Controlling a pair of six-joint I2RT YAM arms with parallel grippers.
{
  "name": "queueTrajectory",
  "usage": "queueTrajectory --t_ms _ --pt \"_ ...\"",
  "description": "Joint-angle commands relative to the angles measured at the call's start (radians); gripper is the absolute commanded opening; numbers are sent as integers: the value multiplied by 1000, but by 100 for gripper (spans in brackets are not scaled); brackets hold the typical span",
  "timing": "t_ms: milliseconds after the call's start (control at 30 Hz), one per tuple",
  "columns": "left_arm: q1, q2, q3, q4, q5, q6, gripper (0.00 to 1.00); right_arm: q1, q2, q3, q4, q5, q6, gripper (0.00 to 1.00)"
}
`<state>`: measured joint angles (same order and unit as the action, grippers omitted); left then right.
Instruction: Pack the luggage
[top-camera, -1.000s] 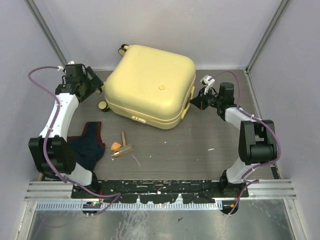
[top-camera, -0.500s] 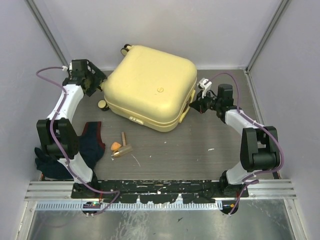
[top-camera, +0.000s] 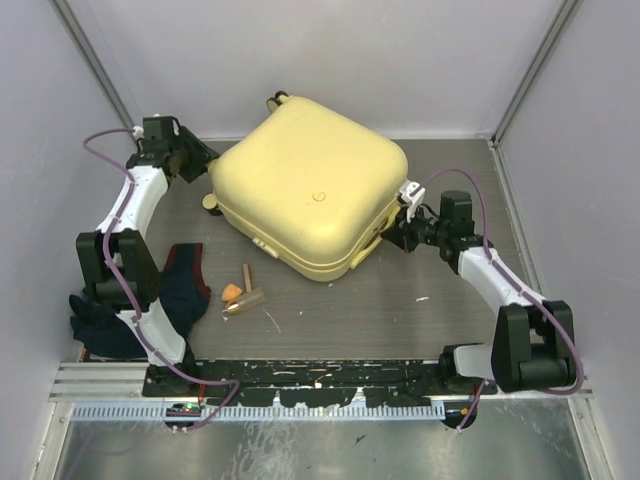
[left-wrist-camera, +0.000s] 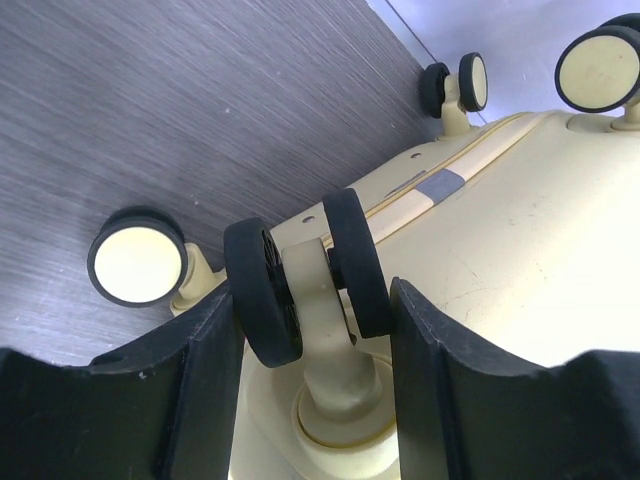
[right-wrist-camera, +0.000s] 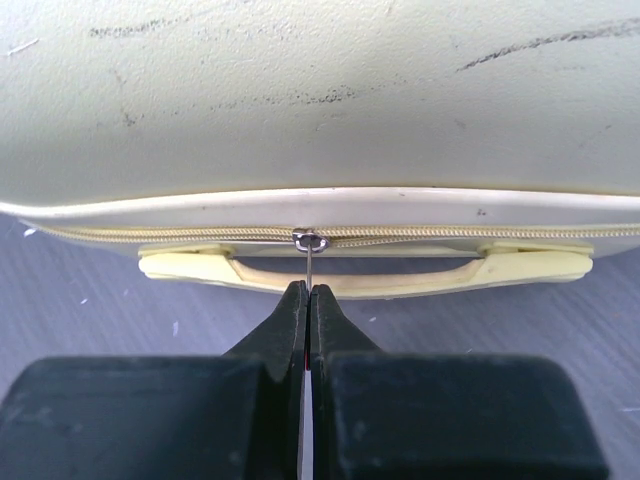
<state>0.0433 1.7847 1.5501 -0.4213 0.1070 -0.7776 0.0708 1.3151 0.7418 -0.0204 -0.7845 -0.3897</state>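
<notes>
The pale-yellow luggage (top-camera: 310, 195) lies closed and flat at the back middle of the table, turned at an angle. My left gripper (top-camera: 205, 163) is at its back-left corner. In the left wrist view the gripper (left-wrist-camera: 312, 300) has its jaws around a black-tyred double wheel (left-wrist-camera: 305, 275), with the fingers against the tyres. My right gripper (top-camera: 397, 234) is at the luggage's right side. In the right wrist view the gripper (right-wrist-camera: 308, 292) is shut on the thin metal zipper pull (right-wrist-camera: 310, 252), just in front of the yellow carry handle (right-wrist-camera: 360, 272).
A dark blue cloth with red trim (top-camera: 180, 290) lies at the front left. A small orange piece (top-camera: 232, 293) and a wooden piece (top-camera: 247, 275) lie beside it. Grey walls close in the left, back and right. Another wheel (left-wrist-camera: 137, 265) sits left of my left fingers.
The luggage has turned clockwise and shifted a little toward me. My left gripper followed its back-left corner. My right gripper came nearer to me along the luggage's side, holding the zipper pull.
</notes>
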Motion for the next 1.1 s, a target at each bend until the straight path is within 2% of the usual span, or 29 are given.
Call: queueTrajectory --t_ms 0,133,200,333,467,667,833,1067 --pt "8 60 64 6 84 177 17 -5 -181 -60 2 -54 39 0" --pt "6 141 171 -21 140 252 9 33 -281 -145 22 -12 103 1" --pt "6 193 286 -58 148 294 14 49 -289 -155 49 9 153 1" --pt "9 220 422 -117 155 415 54 93 -263 -149 110 51 242 1" --pt "28 133 426 -115 117 530 97 142 -246 -141 148 84 277 1" --pt "38 -62 359 -113 156 715 98 160 -219 -130 166 104 291 1" --pt "-11 -300 141 -78 370 789 98 161 -198 -125 171 84 317 1" --pt "-454 -649 -225 -62 393 1196 98 161 -163 -112 188 70 349 0"
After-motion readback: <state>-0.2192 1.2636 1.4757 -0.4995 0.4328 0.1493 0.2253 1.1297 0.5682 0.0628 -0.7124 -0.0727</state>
